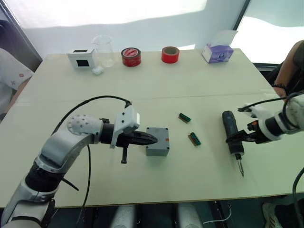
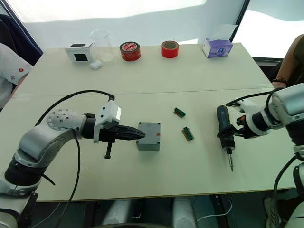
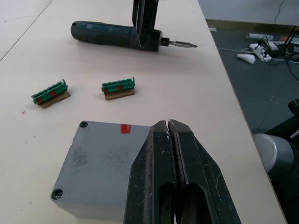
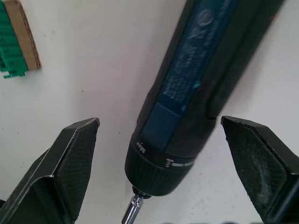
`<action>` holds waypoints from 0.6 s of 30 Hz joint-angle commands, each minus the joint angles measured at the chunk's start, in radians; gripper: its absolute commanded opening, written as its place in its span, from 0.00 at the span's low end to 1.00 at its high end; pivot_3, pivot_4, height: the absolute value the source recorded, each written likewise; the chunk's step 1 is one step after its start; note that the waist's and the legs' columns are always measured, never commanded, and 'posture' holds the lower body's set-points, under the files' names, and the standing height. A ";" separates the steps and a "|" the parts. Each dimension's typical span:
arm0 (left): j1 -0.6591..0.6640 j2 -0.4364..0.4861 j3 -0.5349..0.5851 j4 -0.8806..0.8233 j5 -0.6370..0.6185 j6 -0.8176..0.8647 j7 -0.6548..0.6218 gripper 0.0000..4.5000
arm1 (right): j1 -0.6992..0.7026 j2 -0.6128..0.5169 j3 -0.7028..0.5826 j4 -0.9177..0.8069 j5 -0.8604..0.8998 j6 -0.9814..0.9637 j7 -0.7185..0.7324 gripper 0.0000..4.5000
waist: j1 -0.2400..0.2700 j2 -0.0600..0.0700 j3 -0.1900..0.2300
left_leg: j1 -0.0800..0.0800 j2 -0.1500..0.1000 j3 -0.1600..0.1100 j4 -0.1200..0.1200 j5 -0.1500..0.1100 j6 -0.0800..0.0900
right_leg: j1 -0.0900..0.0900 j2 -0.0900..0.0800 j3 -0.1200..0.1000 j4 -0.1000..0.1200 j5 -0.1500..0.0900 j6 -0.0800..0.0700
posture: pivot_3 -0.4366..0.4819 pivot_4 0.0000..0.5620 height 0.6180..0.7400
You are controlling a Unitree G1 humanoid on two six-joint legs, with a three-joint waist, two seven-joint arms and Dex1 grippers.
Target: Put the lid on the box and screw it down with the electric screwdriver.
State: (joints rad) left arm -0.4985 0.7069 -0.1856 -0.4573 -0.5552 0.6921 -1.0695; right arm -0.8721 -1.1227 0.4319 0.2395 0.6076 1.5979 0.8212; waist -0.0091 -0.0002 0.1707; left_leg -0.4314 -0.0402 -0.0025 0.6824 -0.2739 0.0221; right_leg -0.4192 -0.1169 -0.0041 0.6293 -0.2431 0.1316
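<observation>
Right gripper [image 4: 159, 140] spread wide astride the electric screwdriver [image 1: 232, 131] lying right on the table [image 1: 142, 85], ungrasped; left gripper [image 3: 172, 158] pinched closed over the lid [image 3: 100, 161] already on the box [image 1: 157, 141]; screwing remains.

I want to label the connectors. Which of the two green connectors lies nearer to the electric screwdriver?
The green connector nearer the table's front edge; the other green connector lies farther back from the electric screwdriver.

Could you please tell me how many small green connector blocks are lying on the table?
2. One green connector block lies farther from the robot; the other block is nearer, between the box and the electric screwdriver. Neither touches anything else.
</observation>
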 commanded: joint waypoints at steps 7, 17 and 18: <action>0.045 0.022 0.053 -0.038 -0.009 -0.006 0.041 0.00 | 0.010 0.023 0.046 0.004 -0.085 -0.028 0.019 0.52 | 0.000 -0.001 0.000 | 0.000 0.000 0.000 0.000 0.000 0.000 | 0.000 0.000 0.000 0.000 0.000 0.000 | 0.48 0.27 1.00; 0.073 0.081 0.155 0.032 -0.017 0.012 0.072 0.00 | -0.031 0.097 -0.042 0.104 -0.213 -0.155 -0.050 0.39 | -0.007 -0.011 -0.003 | 0.011 0.002 -0.001 0.000 0.000 0.000 | 0.011 0.003 0.000 -0.002 0.000 0.000 | 0.48 0.27 1.00; 0.073 0.086 0.161 0.040 -0.017 0.011 0.070 0.00 | -0.031 0.093 -0.049 0.102 -0.238 -0.199 -0.066 0.39 | -0.007 -0.011 -0.003 | 0.011 0.002 -0.001 0.000 0.000 0.000 | 0.011 0.003 0.000 -0.002 0.000 0.000 | 0.48 0.27 1.00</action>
State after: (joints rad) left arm -0.4241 0.7823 -0.0644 -0.4203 -0.5582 0.7106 -0.9992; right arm -0.8846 -1.0253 0.4240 0.3393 0.4441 1.5067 0.8071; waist -0.0163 -0.0109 0.1677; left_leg -0.4206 -0.0382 -0.0033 0.6822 -0.2743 0.0219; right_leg -0.4087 -0.1144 -0.0043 0.6274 -0.2431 0.1314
